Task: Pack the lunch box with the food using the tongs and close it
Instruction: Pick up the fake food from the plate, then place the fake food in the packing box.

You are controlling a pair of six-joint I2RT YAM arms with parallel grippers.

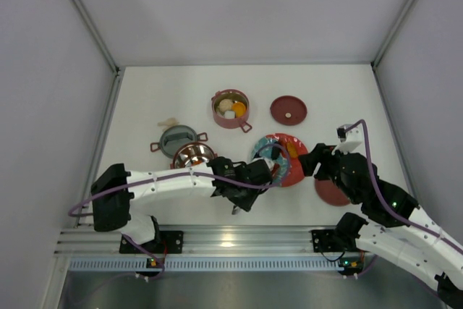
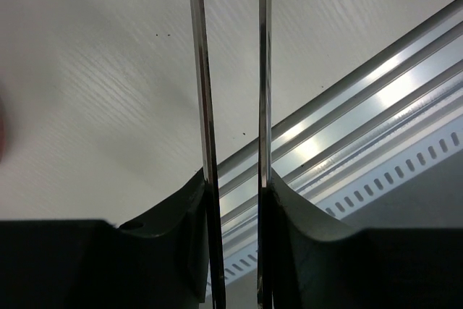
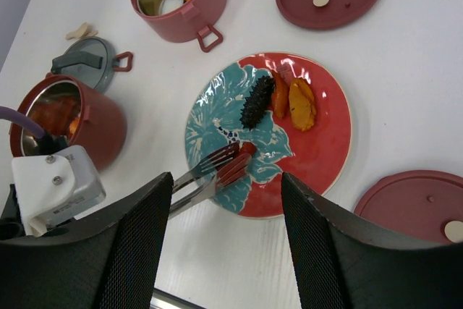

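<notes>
My left gripper (image 2: 235,197) is shut on the silvery tongs (image 2: 206,106), one finger pressing on each arm. In the right wrist view the forked tips of the tongs (image 3: 217,161) lie over the teal part of the plate (image 3: 325,150), with a small red piece of food (image 3: 248,149) between them. A dark spiky piece (image 3: 257,101) and orange pieces (image 3: 300,104) lie further back on the plate. The far lunch box pot (image 3: 181,27) holds a white lump and an orange ball. The near pot (image 3: 101,132) holds reddish food. My right gripper (image 3: 226,179) hovers open above the plate's right edge.
One maroon lid (image 1: 288,110) lies behind the plate (image 1: 293,175), another lid (image 1: 329,192) right of it under my right arm. A grey lid (image 1: 177,139) sits beside the near pot (image 1: 178,155). An aluminium rail (image 1: 231,240) runs along the table's front edge.
</notes>
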